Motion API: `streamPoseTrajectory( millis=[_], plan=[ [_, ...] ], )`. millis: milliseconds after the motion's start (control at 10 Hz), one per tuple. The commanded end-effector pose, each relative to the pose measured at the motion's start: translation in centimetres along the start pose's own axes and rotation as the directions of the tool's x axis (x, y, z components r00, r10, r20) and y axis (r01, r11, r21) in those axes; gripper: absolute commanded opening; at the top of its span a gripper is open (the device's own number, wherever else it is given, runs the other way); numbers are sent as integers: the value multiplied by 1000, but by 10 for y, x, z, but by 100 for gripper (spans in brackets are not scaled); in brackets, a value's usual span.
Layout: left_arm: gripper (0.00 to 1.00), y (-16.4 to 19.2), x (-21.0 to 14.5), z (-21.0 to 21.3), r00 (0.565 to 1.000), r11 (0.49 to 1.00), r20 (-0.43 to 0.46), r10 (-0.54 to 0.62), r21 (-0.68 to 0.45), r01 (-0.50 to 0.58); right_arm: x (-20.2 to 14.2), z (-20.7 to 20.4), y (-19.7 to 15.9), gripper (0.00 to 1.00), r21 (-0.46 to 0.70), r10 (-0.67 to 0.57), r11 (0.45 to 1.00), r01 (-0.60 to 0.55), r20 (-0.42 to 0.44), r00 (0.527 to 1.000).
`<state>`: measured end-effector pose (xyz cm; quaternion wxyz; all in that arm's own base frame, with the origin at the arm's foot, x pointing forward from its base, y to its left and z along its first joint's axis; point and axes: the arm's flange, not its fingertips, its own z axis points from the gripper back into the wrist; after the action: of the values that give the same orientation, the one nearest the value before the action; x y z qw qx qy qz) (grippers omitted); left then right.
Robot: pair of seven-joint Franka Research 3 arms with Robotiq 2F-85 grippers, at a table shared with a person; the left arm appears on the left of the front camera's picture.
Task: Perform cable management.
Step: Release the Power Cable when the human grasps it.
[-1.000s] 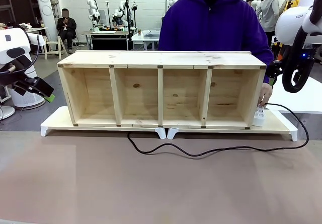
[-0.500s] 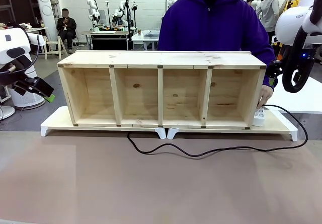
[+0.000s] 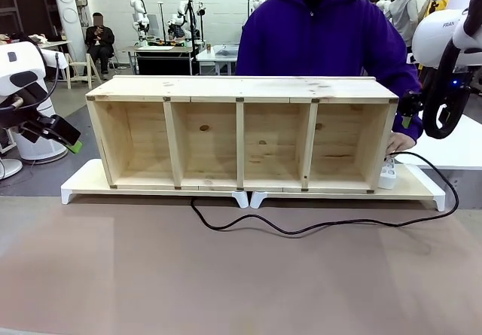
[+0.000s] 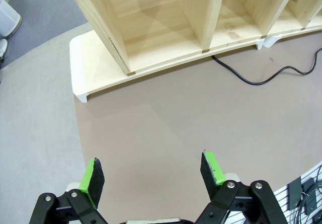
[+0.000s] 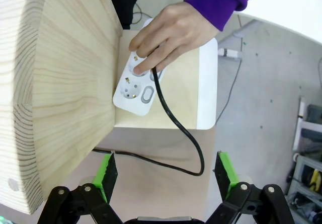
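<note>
cable (image 3: pixel 316 226): plugged into power strip (image 5: pixel 135 85) by person's hand (image 5: pixel 168 32), slack sprawls over desk (image 3: pixel 226 275)
robot hands: left (image 4: pixel 151 171), right (image 5: pixel 166 171) both wide, empty
left: tidying

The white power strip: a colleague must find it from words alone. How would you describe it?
Start at the long wooden shelf with four open compartments on the table. At its right end, on the low white-edged board under it, a small white power strip lies against the shelf's side. The person's hand rests on it, and the black cable runs from it.
</note>
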<state>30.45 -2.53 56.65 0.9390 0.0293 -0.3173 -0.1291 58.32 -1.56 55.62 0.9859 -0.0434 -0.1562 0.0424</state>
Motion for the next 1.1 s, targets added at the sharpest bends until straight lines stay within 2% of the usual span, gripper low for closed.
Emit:
streamPoseTrajectory(
  millis=[0, 1000],
  plan=[
    [100, 0, 0, -1, 1000, 1000, -1, 11, -1, -11, 0, 0, 6, 100, 6, 7, 1000, -7, -1, 1000],
    [100, 0, 0, -1, 1000, 1000, -1, 11, -1, -11, 0, 0, 6, 100, 6, 7, 1000, -7, -1, 1000]
  ],
)
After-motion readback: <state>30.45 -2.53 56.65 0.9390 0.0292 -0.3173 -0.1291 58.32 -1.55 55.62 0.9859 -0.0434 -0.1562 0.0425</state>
